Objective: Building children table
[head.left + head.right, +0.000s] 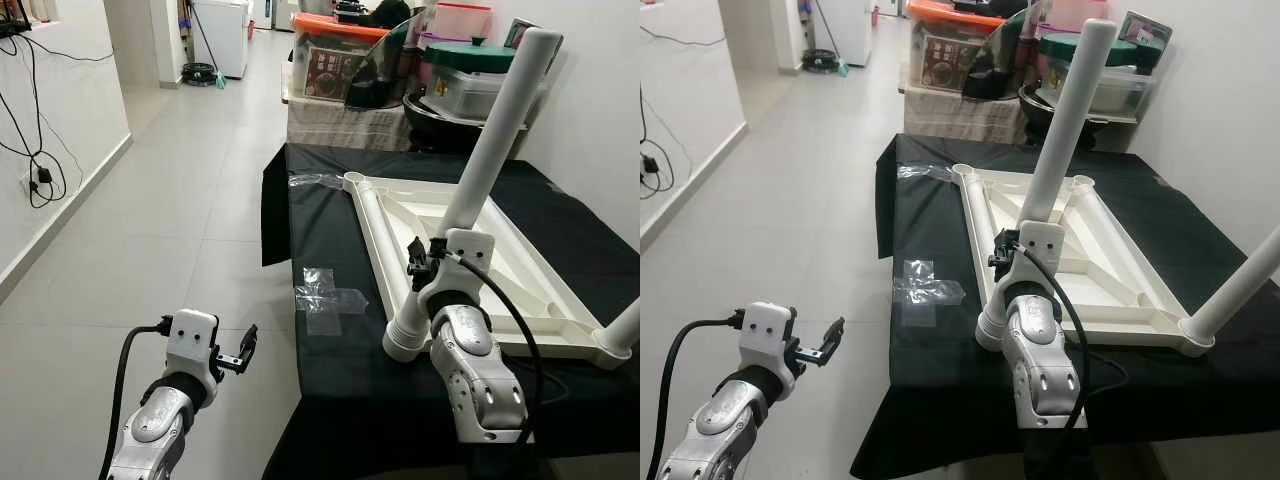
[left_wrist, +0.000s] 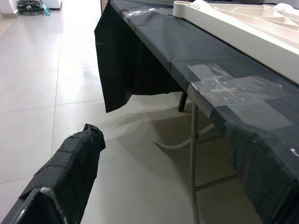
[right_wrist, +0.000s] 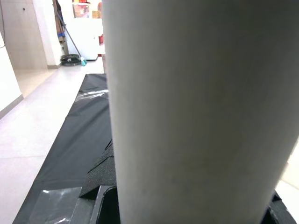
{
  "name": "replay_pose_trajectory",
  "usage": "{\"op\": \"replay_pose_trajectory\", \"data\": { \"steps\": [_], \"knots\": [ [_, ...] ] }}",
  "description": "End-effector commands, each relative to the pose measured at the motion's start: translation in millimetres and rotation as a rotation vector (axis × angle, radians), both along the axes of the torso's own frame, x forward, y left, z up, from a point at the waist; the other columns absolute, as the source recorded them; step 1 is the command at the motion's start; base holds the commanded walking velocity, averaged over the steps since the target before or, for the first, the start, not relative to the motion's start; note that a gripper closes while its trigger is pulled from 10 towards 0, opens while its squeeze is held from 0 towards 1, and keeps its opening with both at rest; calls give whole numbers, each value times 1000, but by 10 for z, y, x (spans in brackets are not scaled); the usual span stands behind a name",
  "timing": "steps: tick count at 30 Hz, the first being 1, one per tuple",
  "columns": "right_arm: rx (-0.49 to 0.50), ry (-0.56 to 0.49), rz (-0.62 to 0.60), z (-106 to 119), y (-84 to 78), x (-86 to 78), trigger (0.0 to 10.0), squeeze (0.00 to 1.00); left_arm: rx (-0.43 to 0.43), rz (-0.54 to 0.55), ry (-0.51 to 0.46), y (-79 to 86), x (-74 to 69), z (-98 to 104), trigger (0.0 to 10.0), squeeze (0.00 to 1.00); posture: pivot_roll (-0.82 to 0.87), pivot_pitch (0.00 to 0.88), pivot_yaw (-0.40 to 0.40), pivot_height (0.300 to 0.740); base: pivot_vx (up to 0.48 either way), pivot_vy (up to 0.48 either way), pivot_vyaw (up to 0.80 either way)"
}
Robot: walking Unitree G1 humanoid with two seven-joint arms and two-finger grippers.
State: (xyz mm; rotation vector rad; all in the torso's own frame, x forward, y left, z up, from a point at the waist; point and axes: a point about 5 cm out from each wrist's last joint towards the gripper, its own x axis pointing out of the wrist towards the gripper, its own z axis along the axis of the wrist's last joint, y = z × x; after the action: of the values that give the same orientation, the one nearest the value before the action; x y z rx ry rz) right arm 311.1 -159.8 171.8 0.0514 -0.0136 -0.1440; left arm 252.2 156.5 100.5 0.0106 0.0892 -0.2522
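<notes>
Gripping a white table leg (image 1: 495, 125) low down, the right gripper (image 1: 428, 262) pinches it above the upturned tabletop (image 1: 420, 215) on the black-clothed table (image 1: 930, 240). The leg looks light, stiff, smooth plastic (probably slippery). The left gripper (image 1: 243, 350) hangs spread over the floor; its wrist view shows tape (image 2: 233, 88).

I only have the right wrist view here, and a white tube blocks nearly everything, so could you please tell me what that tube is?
Observer: It is a white table leg, standing tilted in the near-left corner socket of the upturned white tabletop.
Operator: Thank you. Is my right gripper on it?
Observer: Yes, the right gripper is closed around its lower part.
Operator: Is any other leg fitted?
Observer: One more leg stands in the near-right corner.
Operator: And the left gripper?
Observer: The left gripper hangs open over the floor, beside the black-covered table.
</notes>
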Motion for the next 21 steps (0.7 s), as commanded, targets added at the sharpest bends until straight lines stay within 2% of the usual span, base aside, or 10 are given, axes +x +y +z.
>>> {"op": "replay_pose_trajectory", "data": {
  "steps": [1, 21],
  "knots": [
    [-5, 113, -69, -234, -151, -28, 10000, 94, 4, -11, 7, -22, 7, -28, 10000, 0, 93, 0, -89, 740, 0, 0, 0],
    [6, 105, -58, -179, -132, -18, 10000, 98, -1, -15, 9, -43, 7, -36, 10000, 0, 91, 0, -93, 740, 0, 0, 0]
  ]
}}
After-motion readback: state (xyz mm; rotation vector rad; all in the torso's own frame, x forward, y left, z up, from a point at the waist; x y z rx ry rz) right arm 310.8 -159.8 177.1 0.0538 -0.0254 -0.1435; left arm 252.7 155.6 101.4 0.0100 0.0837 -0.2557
